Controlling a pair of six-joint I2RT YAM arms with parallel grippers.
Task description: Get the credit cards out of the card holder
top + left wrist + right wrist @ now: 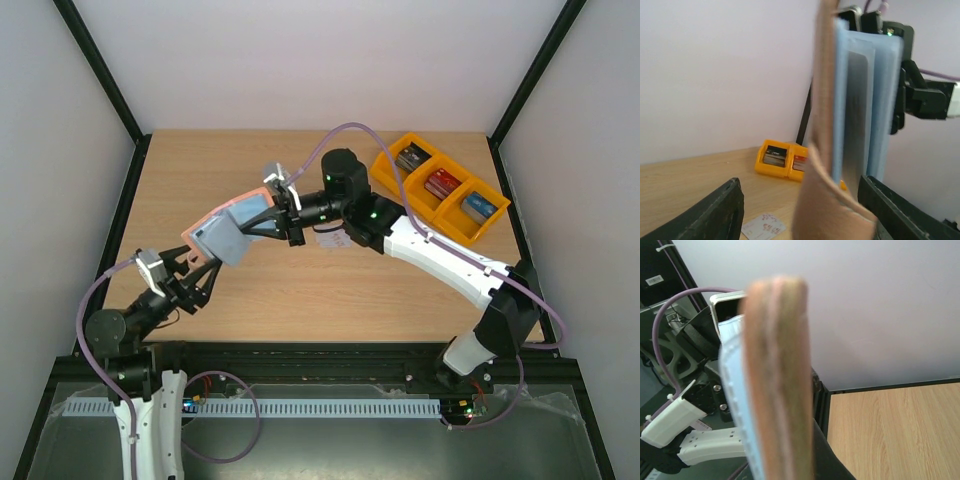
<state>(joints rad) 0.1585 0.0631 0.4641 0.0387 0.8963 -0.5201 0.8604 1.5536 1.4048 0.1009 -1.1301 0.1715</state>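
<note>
My right gripper (pixel 273 216) is shut on the card holder (pixel 228 231) and holds it above the table. The holder hangs open, pinkish-tan outside and light blue inside. In the left wrist view the card holder (pixel 875 100) stands edge-on. A pale grey card face (pixel 858 115) shows between its blue pockets. My left gripper (pixel 196 272) is open just below the holder. The tan flap (pixel 832 210) hangs between its spread fingers (pixel 715 215) without being pinched. One whitish credit card (pixel 330 240) with reddish marks lies flat on the table under the right arm, and the left wrist view shows that card (pixel 764 227) too.
Orange bins (pixel 442 186) holding dark, red and blue boxes stand at the back right of the wooden table (pixel 300 290). Black frame posts (pixel 100 70) and pale walls close in the sides. In the right wrist view the card holder (pixel 775 380) fills the middle.
</note>
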